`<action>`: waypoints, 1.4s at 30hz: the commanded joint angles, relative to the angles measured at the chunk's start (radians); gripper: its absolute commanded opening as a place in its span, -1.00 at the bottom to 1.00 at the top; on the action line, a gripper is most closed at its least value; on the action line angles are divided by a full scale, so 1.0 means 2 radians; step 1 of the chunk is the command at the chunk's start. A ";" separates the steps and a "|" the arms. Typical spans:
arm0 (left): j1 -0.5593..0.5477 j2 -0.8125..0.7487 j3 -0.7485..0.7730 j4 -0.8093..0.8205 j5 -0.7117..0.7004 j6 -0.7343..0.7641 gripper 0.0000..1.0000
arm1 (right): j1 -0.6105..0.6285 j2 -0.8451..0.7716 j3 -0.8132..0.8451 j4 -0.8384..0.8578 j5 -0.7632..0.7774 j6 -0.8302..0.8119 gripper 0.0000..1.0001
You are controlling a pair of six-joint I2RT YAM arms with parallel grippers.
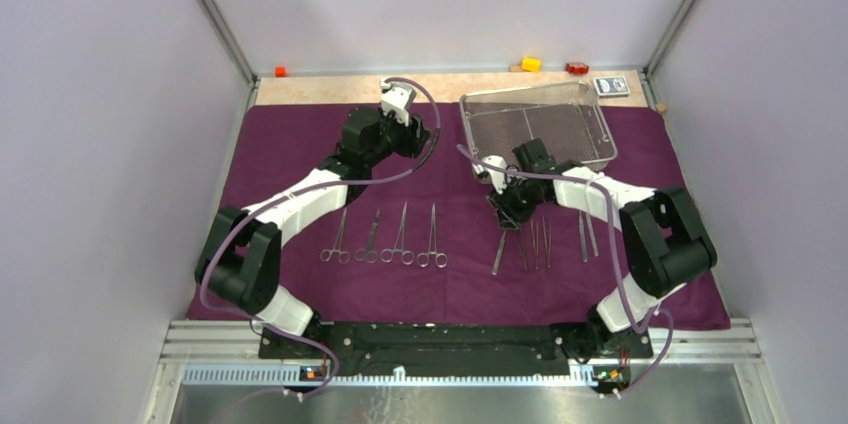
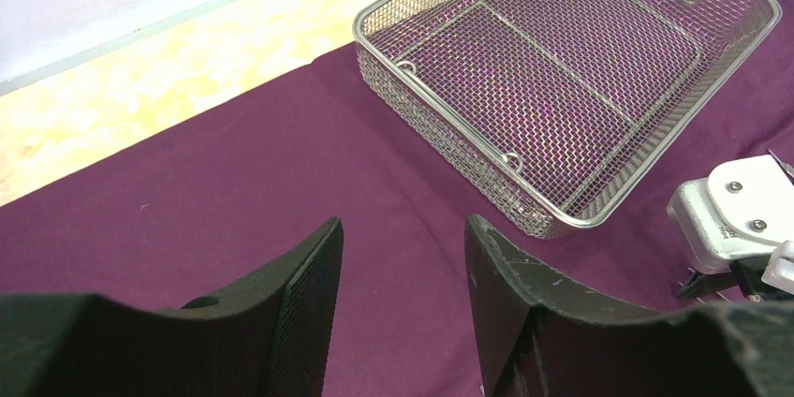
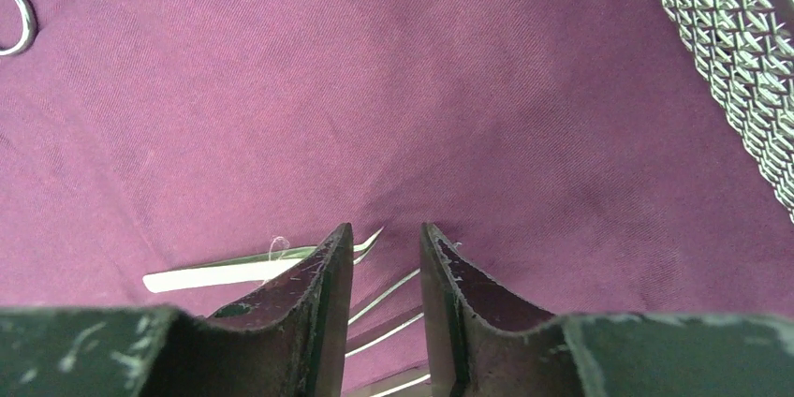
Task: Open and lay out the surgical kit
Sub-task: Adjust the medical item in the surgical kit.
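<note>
Right gripper is seen low over the cloth, jaws narrowly apart and straddling tweezer tines; whether a tine is pinched cannot be told. Left gripper is held spread with nothing between the jaws, raised over the cloth's far edge, left of the tray, judged to be parked clear of the tweezer work. Dark purple cloth wrap is spread flat across the table, judged to serve as the laying field. Wire-mesh tray is set on the cloth's far right part, no instrument seen in it, so unloading is judged nearly done. 4 ring-handled clamps are laid in a parallel row at near centre-left, rings toward the arm bases, well apart from the tray. Tweezers are grouped just right of them, below the right gripper; 1 lies tilted, so straightening or spacing is judged the step in hand.
</note>
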 commanded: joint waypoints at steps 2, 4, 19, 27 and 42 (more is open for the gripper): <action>0.002 -0.016 -0.003 0.022 -0.001 -0.004 0.14 | 0.008 -0.019 -0.004 0.010 -0.002 0.001 -0.41; 0.002 -0.016 -0.002 0.022 -0.002 -0.003 0.14 | 0.009 -0.018 -0.004 0.009 -0.002 0.002 -0.44; 0.002 -0.019 -0.003 0.022 -0.005 -0.003 0.14 | 0.010 -0.015 -0.005 0.006 -0.004 0.000 -0.61; 0.002 -0.020 -0.003 0.022 -0.004 -0.003 0.14 | 0.010 -0.017 -0.002 0.004 -0.010 0.000 -0.79; 0.002 -0.025 -0.005 0.021 -0.002 -0.003 0.15 | 0.008 -0.027 0.001 0.012 -0.023 0.005 -1.00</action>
